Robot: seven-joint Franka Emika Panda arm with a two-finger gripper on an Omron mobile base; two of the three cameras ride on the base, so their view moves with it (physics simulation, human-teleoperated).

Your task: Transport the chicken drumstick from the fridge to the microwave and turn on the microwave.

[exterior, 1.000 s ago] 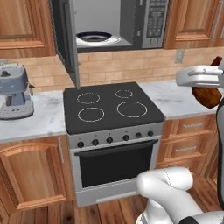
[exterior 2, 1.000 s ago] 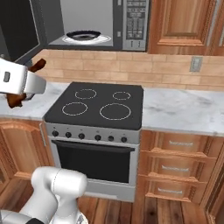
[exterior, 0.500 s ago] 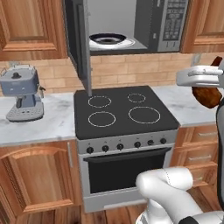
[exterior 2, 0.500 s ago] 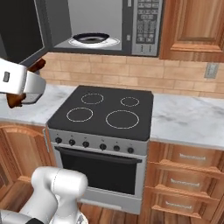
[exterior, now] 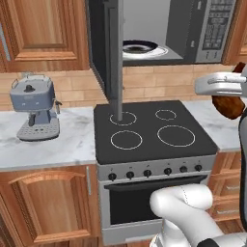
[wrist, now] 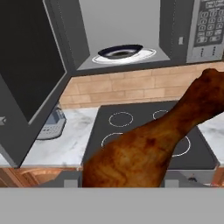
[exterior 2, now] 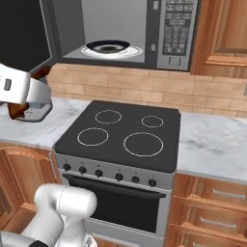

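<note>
The gripper (exterior: 230,91) is clamped on the chicken drumstick (wrist: 148,146), carried below and in front of the open microwave (exterior 2: 159,34), short of the stove. The meat looks light, firm and greasy, best held at its thick end, as now

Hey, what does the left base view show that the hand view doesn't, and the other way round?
Left base view alone: the oven's knob row and door, the wooden cupboard up left, and the whole blue coffee machine on the counter.
Hand view alone: the chicken drumstick close up.
Both: the microwave with its door open, the plate inside, its keypad, and the stovetop below.
</note>
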